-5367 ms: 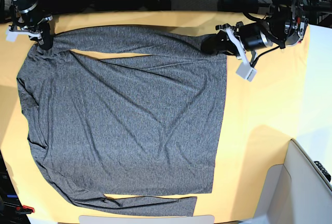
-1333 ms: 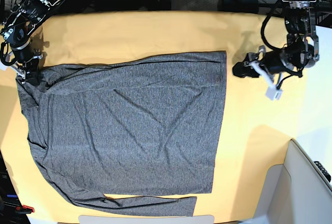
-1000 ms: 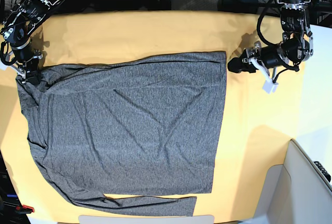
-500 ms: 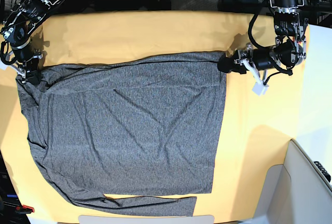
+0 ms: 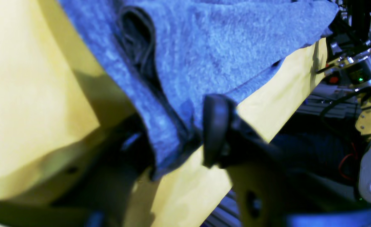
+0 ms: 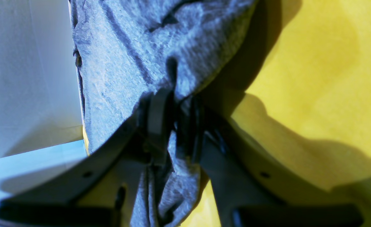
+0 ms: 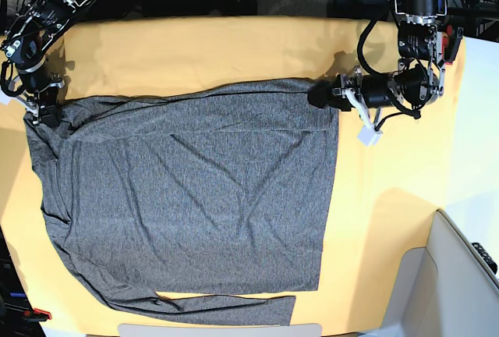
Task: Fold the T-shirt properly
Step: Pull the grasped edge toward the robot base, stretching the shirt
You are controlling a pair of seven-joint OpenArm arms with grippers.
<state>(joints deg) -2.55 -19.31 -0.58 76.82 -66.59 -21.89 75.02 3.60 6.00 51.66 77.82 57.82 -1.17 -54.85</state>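
The heather-grey T-shirt [image 7: 187,196] lies flat on the yellow table [image 7: 390,196], its upper sleeve folded down onto the body and its lower sleeve along the near edge. My left gripper [image 7: 318,95] is at the shirt's top right corner. In the left wrist view, the left gripper [image 5: 176,145] stands open with the shirt's edge [image 5: 220,41] between its fingers. My right gripper [image 7: 40,111] is at the shirt's top left corner. In the right wrist view, the right gripper [image 6: 173,126] is partly open around bunched fabric [image 6: 135,56].
A white bin [image 7: 460,274] stands at the lower right corner. A white tag [image 7: 365,137] hangs from the left arm over bare table. A white object [image 7: 218,329] sits at the near edge. Dark cables and stands lie behind the table's far edge.
The left gripper has moved left from the bare table onto the shirt's top right corner. The right gripper and the shirt have held still over the last second.
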